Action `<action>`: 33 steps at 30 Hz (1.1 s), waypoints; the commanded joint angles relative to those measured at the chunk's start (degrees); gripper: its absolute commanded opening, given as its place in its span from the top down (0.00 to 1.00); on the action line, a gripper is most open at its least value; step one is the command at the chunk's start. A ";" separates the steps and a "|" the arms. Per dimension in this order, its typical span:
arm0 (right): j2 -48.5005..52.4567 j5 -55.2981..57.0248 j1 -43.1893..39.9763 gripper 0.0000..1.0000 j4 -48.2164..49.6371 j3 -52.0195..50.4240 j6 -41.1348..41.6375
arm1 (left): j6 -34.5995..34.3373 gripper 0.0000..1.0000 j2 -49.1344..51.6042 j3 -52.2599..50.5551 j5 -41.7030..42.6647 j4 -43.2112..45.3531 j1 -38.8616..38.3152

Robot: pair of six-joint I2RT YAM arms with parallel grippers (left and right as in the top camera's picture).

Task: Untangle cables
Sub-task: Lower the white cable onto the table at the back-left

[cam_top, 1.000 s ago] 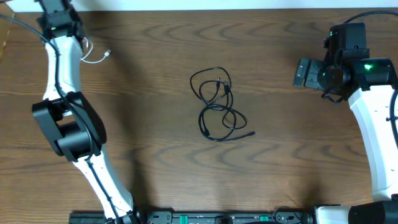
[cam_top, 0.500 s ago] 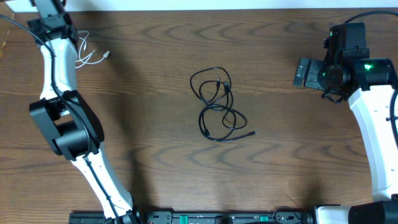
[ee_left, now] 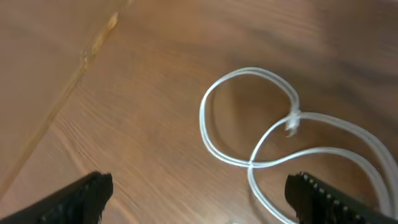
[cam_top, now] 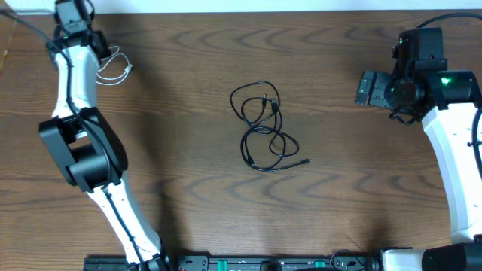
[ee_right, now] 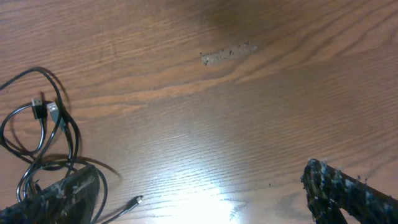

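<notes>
1. The left gripper (ee_left: 199,190) hangs over the far left corner of the table (cam_top: 361,188). Its two fingers are spread wide, and nothing is pinched between them.
2. The white cable (ee_left: 252,164) lies on the wood just below that gripper. It is folded into two loose loops that cross in the middle, and one strand runs down between the spread fingers.
3. From overhead, the white cable (cam_top: 113,68) sits just beside the left arm's wrist, well apart from the other cords.
4. The black cables (cam_top: 265,128) lie tangled at the middle of the table, as overlapping loops with small plug ends showing.
5. The right gripper (ee_right: 199,177) is at the right side of the table with its fingers spread wide and holding nothing. In its wrist view the black cables (ee_right: 62,134) lie off by its left finger.
</notes>
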 commanded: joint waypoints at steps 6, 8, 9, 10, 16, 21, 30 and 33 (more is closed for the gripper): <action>-0.02 -0.11 -0.24 0.01 -0.04 -0.11 0.63 | -9.88 0.06 2.40 0.20 23.45 -3.91 6.54; -0.02 -0.11 -0.24 0.01 -0.04 -0.11 0.63 | -9.86 0.07 3.04 0.20 28.06 -3.91 6.75; -0.02 -0.11 -0.26 0.01 -0.04 -0.11 0.63 | -9.86 0.07 3.34 0.20 29.73 -3.93 6.75; -0.02 -0.11 -0.24 0.01 -0.07 -0.11 0.63 | -9.86 0.07 3.67 0.20 30.73 -3.93 6.75; -0.02 -0.11 -0.24 0.01 -0.04 -0.11 0.63 | -9.90 0.07 7.04 0.20 31.54 -4.28 6.47; -0.02 -0.11 -0.24 0.01 -0.04 -0.11 0.63 | -10.34 0.16 8.87 0.20 31.58 -3.21 6.25; -0.02 -0.11 -0.24 0.01 -0.07 -0.11 0.63 | -16.57 0.62 10.67 0.20 31.78 0.42 5.99; -0.02 -0.11 -0.24 0.01 -0.07 -0.11 0.63 | -18.40 0.73 11.37 0.20 31.76 2.14 5.70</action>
